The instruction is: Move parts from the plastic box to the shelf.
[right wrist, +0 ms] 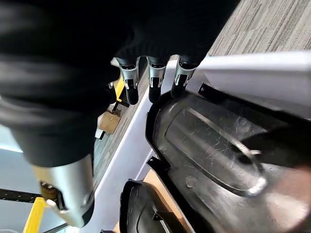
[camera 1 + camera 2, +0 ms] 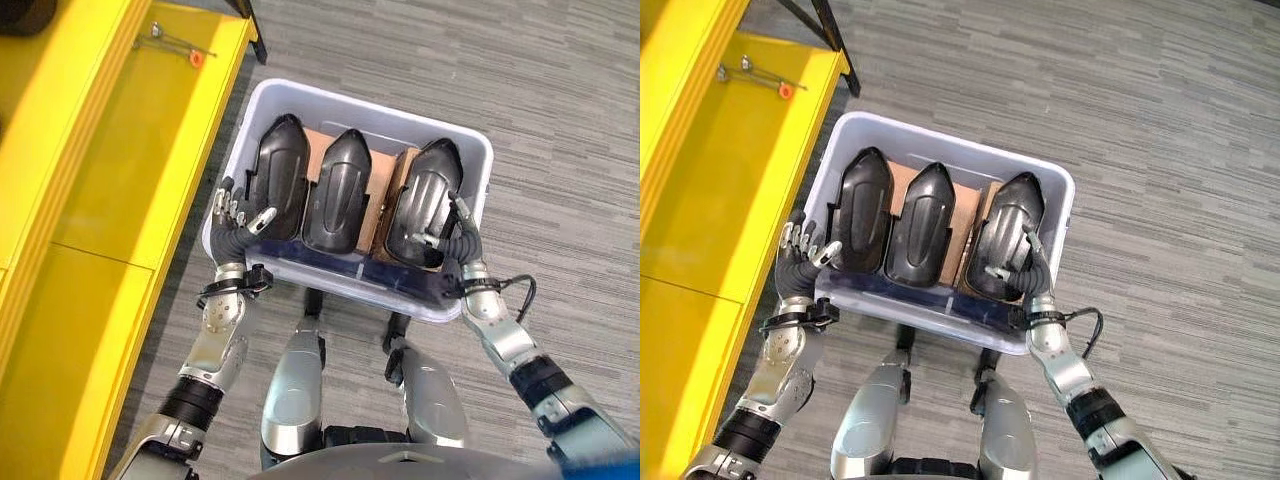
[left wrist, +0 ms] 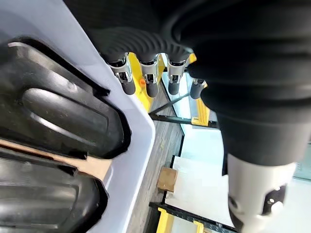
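box: you've got the plastic box (image 2: 470, 140) in front of you, pale, over grey floor, shelf side on your left.
contents: three black parts stand in a row with brown cardboard between: left part (image 2: 276, 175), middle part (image 2: 338, 190), right part (image 2: 425, 200). long axes run away from you.
left hand (image 2: 238, 222): at the box's left near corner, fingers straight and spread, thumb over the rim beside the left part. holding nothing.
right hand (image 2: 455, 235): at the right near corner, fingers relaxed on the right part's near end, not curled round it.
shelf (image 2: 150, 170): yellow, just beside the box's left wall; small metal bits at its far end.
key relation: left part sits nearest the shelf and your left hand, so i'd lift that one leftward first.
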Tool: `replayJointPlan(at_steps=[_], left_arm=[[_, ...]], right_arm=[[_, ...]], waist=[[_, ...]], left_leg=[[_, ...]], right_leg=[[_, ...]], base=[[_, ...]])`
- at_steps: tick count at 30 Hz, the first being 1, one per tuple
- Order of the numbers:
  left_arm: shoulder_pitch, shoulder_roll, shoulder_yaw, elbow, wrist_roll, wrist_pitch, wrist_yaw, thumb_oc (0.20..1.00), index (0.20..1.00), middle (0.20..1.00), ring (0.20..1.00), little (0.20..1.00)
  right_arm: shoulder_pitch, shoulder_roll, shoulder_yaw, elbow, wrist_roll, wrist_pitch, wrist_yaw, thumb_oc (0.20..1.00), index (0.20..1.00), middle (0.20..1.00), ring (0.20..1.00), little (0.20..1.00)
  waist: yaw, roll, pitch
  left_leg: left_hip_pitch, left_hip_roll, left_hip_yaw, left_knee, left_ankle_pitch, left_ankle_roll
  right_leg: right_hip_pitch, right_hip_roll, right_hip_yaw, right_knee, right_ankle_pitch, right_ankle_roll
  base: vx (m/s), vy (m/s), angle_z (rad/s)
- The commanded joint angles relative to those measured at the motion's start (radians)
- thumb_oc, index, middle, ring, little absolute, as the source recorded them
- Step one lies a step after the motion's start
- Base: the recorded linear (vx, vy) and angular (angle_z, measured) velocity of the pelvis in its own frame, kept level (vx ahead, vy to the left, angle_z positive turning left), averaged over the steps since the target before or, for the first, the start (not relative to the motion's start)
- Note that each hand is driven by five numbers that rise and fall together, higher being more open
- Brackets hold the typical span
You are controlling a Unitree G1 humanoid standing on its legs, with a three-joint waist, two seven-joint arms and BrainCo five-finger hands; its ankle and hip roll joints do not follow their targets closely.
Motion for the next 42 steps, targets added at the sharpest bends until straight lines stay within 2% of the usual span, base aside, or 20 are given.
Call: replayJointPlan(at_steps=[1,5,9,15,19,22,30,32,34,35,39,40,42], left_arm=[[-0.011,0.034,-0.003,-0.098,0.023,-0.035,0.011,1.000,1.000,1.000,1.000,1.000],[-0.070,0.030,-0.026,-0.092,0.019,-0.013,0.013,1.000,1.000,1.000,1.000,1.000],[-0.106,0.022,-0.046,-0.079,0.008,-0.004,0.010,1.000,1.000,1.000,1.000,1.000],[-0.119,0.015,-0.059,-0.076,-0.007,-0.036,0.002,1.000,1.000,1.000,1.000,1.000],[-0.113,0.012,-0.065,-0.100,-0.010,-0.012,-0.007,1.000,1.000,1.000,1.000,1.000],[-0.104,0.012,-0.073,-0.105,-0.009,-0.019,-0.013,1.000,1.000,1.000,1.000,1.000],[-0.081,0.019,-0.082,-0.136,-0.008,-0.017,-0.014,1.000,1.000,1.000,1.000,1.000],[-0.078,0.020,-0.083,-0.140,-0.008,-0.017,-0.012,1.000,1.000,1.000,1.000,1.000],[-0.077,0.017,-0.085,-0.146,-0.007,-0.017,-0.010,1.000,1.000,1.000,1.000,1.000],[-0.077,0.013,-0.088,-0.146,-0.005,-0.018,-0.008,1.000,1.000,1.000,1.000,1.000],[-0.080,0.000,-0.108,-0.132,-0.006,-0.038,0.006,1.000,1.000,1.000,1.000,1.000],[-0.082,-0.001,-0.109,-0.131,-0.006,-0.039,0.007,1.000,1.000,1.000,1.000,1.000],[-0.084,-0.013,-0.124,-0.118,-0.005,-0.060,0.019,1.000,1.000,1.000,1.000,1.000]], right_arm=[[-0.074,0.008,0.010,0.007,0.048,0.009,-0.036,1.000,1.000,1.000,1.000,1.000],[-0.209,0.020,0.020,0.132,0.121,0.057,-0.043,1.000,1.000,1.000,1.000,1.000],[-0.324,0.024,0.009,0.289,0.203,0.070,0.025,1.000,1.000,1.000,1.000,1.000],[-0.434,0.033,0.032,0.406,0.263,0.078,0.137,1.000,1.000,1.000,1.000,1.000],[-0.476,0.039,0.049,0.413,0.262,0.069,0.185,1.000,1.000,1.000,1.000,1.000],[-0.494,0.043,0.069,0.389,0.254,0.066,0.217,1.000,1.000,1.000,1.000,1.000],[-0.491,0.079,0.137,0.263,0.200,0.060,0.241,1.000,1.000,1.000,1.000,1.000],[-0.486,0.088,0.149,0.226,0.162,0.063,0.219,1.000,1.000,1.000,1.000,1.000],[-0.481,0.093,0.165,0.178,0.097,0.069,0.127,1.000,1.000,1.000,1.000,1.000],[-0.477,0.093,0.167,0.163,0.013,0.069,0.032,1.000,1.000,1.000,1.000,1.000],[-0.476,0.071,0.159,0.143,-0.176,0.061,-0.131,1.000,1.000,1.000,1.000,1.000],[-0.478,0.069,0.158,0.141,-0.176,0.063,-0.134,1.000,1.000,1.000,1.000,1.000],[-0.471,0.052,0.154,0.112,-0.302,0.065,-0.209,1.000,1.000,1.000,1.000,1.000]], waist=[[0.023,-0.015,-0.034],[0.041,-0.001,-0.011],[0.062,0.017,0.002],[0.083,0.038,0.002],[0.092,0.044,0.002],[0.094,0.045,0.002],[0.090,0.050,0.002],[0.087,0.051,0.002],[0.082,0.051,0.002],[0.076,0.053,0.002],[0.061,0.062,0.002],[0.059,0.063,0.002],[0.046,0.071,0.002]], left_leg=[[-0.093,0.024,0.012,0.086,-0.035,-0.010],[-0.149,0.007,0.006,0.113,-0.033,-0.005],[-0.205,-0.005,0.002,0.123,-0.022,-0.005],[-0.263,-0.012,0.000,0.130,-0.005,-0.009],[-0.283,-0.009,0.004,0.136,-0.003,-0.012],[-0.292,-0.009,0.009,0.137,0.000,-0.012],[-0.295,-0.006,0.019,0.135,0.005,-0.011],[-0.296,-0.005,0.021,0.137,0.005,-0.011],[-0.298,-0.002,0.024,0.140,0.004,-0.011],[-0.297,0.000,0.025,0.140,0.003,-0.010],[-0.293,0.001,0.028,0.130,0.003,-0.008],[-0.295,0.001,0.028,0.129,0.005,-0.007],[-0.292,0.003,0.031,0.127,0.004,-0.007]], right_leg=[[0.060,-0.084,0.083,0.012,-0.019,0.070],[0.024,-0.082,0.086,0.030,-0.026,0.063],[-0.022,-0.085,0.081,0.042,-0.027,0.061],[-0.086,-0.089,0.063,0.057,-0.026,0.052],[-0.117,-0.093,0.053,0.069,-0.026,0.048],[-0.131,-0.094,0.051,0.076,-0.025,0.046],[-0.152,-0.098,0.055,0.085,-0.019,0.049],[-0.157,-0.099,0.057,0.089,-0.018,0.050],[-0.165,-0.099,0.062,0.093,-0.017,0.050],[-0.169,-0.099,0.065,0.096,-0.017,0.049],[-0.182,-0.096,0.077,0.099,-0.014,0.050],[-0.185,-0.095,0.077,0.099,-0.012,0.050],[-0.193,-0.097,0.084,0.102,-0.012,0.049]], base=[[-0.09,0.014,0.02],[-0.07,0.016,0.09],[-0.07,0.006,0.03],[-0.03,0.015,0.00],[0.00,0.000,0.00],[0.00,0.000,0.00],[0.00,0.002,-0.01],[0.00,0.004,-0.06],[-0.01,0.014,-0.06],[0.00,0.000,0.00],[-0.02,0.041,-0.04],[-0.03,0.052,-0.07],[-0.02,0.069,-0.04]])
